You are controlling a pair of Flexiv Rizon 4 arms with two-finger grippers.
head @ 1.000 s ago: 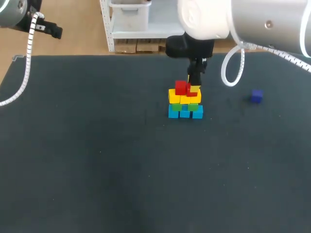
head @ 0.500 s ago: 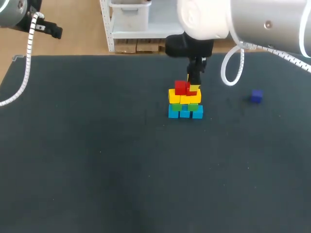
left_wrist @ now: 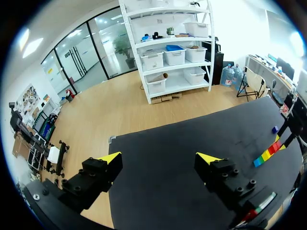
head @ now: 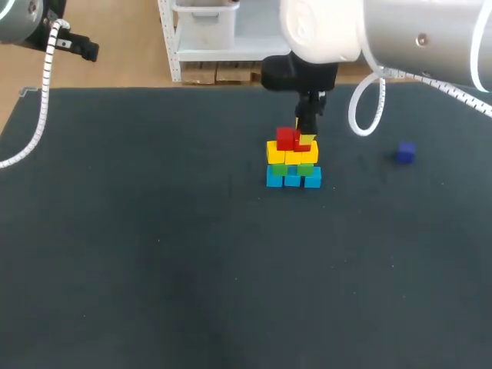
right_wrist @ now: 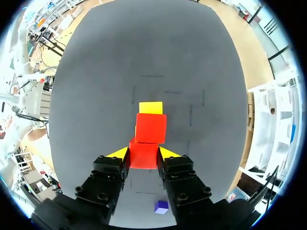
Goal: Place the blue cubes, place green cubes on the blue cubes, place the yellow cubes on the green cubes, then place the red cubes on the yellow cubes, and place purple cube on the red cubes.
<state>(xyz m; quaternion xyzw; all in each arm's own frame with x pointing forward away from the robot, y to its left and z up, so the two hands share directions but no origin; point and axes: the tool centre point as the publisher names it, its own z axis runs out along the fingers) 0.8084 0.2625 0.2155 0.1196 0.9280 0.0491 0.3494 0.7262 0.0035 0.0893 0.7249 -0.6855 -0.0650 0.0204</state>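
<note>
A small stack stands mid-table: blue cubes (head: 293,179) at the bottom, green cubes (head: 297,168) on them, then yellow cubes (head: 280,153), with one red cube (head: 287,138) on top. My right gripper (head: 305,139) hangs over the stack's right side, shut on a second red cube (right_wrist: 143,155) that sits beside the first red cube (right_wrist: 151,128). A yellow cube (right_wrist: 150,108) shows ahead of them. The purple cube (head: 406,152) lies alone to the right. My left gripper (left_wrist: 159,160) is open and empty above the table's far left edge; the stack (left_wrist: 268,153) is far from it.
The dark table mat (head: 154,254) carries nothing else around the stack. My right arm (head: 400,38) reaches in over the back right. My left arm (head: 31,23) stays at the back left corner.
</note>
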